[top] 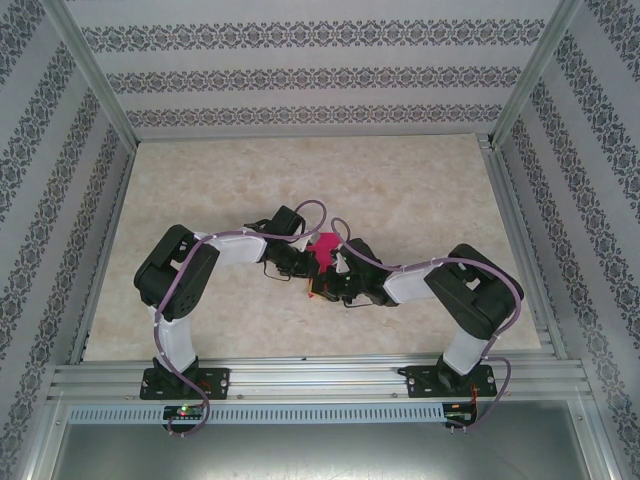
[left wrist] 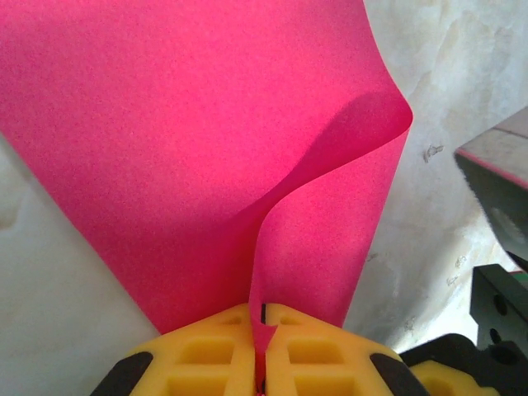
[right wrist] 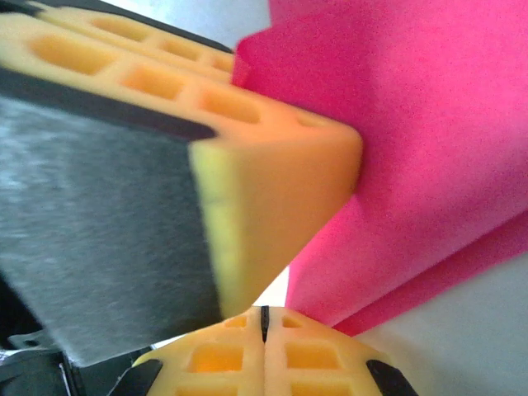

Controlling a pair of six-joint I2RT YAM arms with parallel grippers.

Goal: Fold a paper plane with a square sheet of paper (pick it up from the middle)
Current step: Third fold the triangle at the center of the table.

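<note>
Top view bright and even — diffuse light, faint soft shadows on the worktop. Wrist views grainy; right wrist foreground out of focus — smeared at left.

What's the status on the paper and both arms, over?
Left gripper: jaws slightly open around the pink paper, sheet curling up. Right gripper: jaws shut, close beside the sheet. Grippers crowd each other.

The left arm and right arm share black joint housings, white link shells and pale purple cables looped alongside. The left end effector and right end effector have yellow fingers moulded with square pockets
</note>
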